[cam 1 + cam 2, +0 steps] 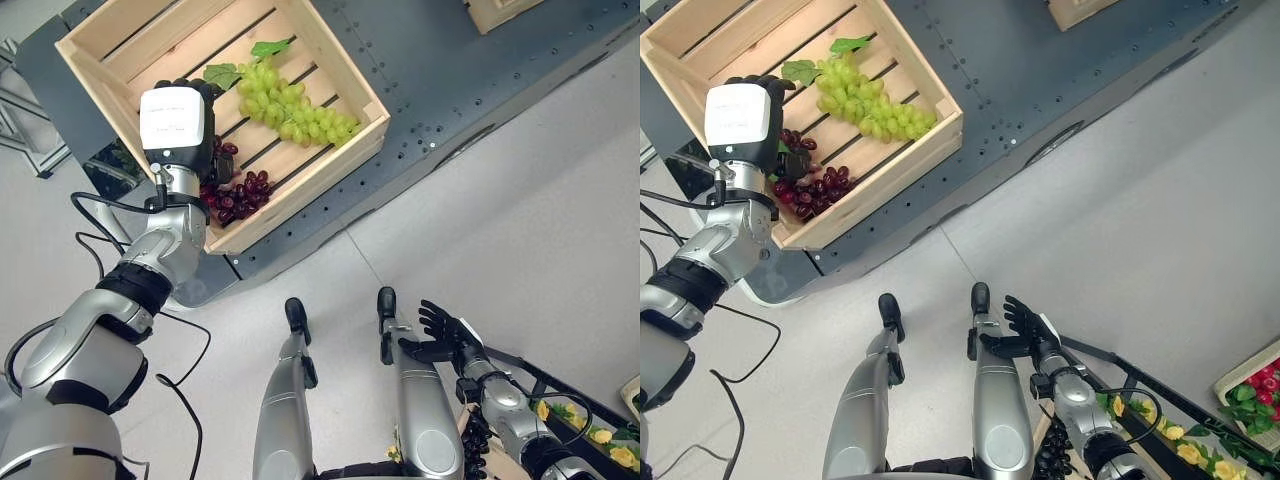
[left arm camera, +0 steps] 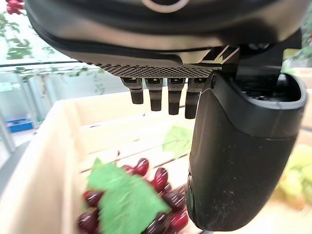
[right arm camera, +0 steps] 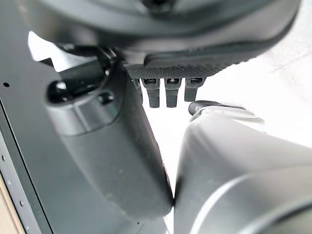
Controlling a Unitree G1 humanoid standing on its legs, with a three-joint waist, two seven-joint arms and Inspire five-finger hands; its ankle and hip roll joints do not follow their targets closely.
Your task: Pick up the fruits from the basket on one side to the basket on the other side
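A wooden crate (image 1: 305,192) stands on the dark grey table (image 1: 480,80). In it lie a bunch of green grapes (image 1: 295,105) with leaves and a bunch of dark red grapes (image 1: 240,195) by the near wall. My left hand (image 1: 180,120) hovers just above the red grapes (image 2: 161,180), fingers (image 2: 161,95) straight, thumb out, nothing held. A green leaf (image 2: 124,200) lies over those grapes. Low beside me, my right hand (image 1: 440,335) hangs open over the floor, fingers spread.
A second wooden crate (image 1: 500,12) sits at the table's far end. At the lower right, a tray holds yellow pieces with leaves (image 1: 600,440), and another holds red fruit (image 1: 1255,385). Pale floor lies between table and trays.
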